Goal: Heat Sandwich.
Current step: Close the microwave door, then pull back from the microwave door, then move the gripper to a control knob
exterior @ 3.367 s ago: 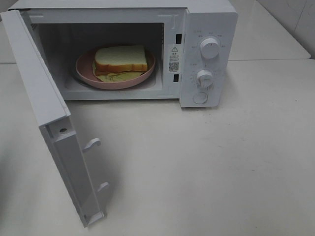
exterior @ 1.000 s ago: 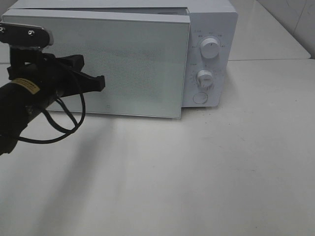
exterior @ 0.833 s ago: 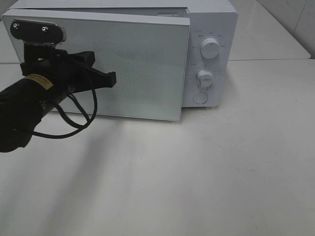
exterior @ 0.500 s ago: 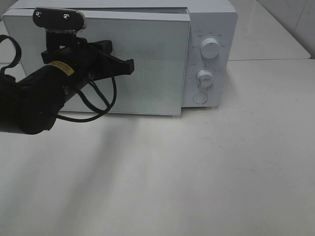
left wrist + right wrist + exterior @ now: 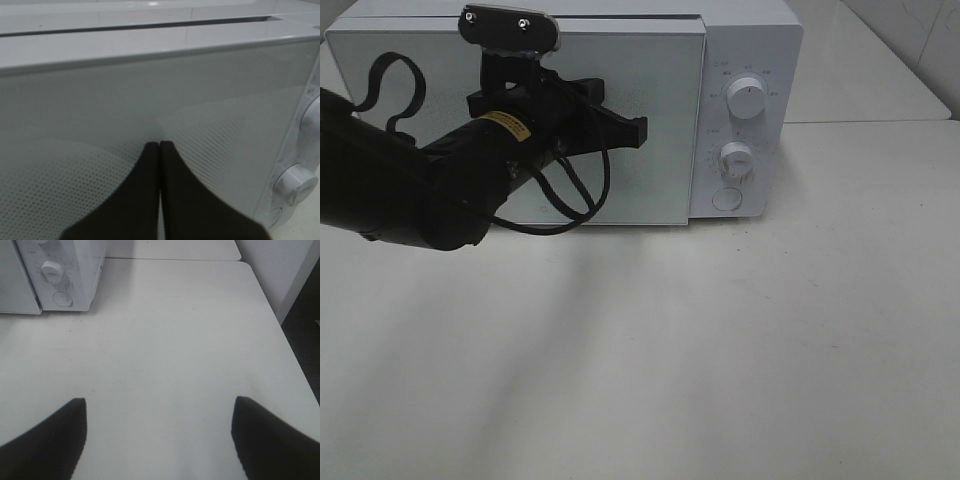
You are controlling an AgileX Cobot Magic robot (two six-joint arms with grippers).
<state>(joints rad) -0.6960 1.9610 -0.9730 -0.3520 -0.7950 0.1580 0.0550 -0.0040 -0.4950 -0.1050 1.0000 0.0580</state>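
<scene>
One counter (image 5: 770,350), one microwave (image 5: 745,35) with its door (image 5: 660,185) nearly shut, two grippers.
Left gripper (image 5: 159,150): jaws together, tips against the door. Right gripper (image 5: 159,410): jaws wide apart above the counter. Control panel: two knobs (image 5: 748,99), one round button (image 5: 727,199). The sandwich is out of sight.
</scene>
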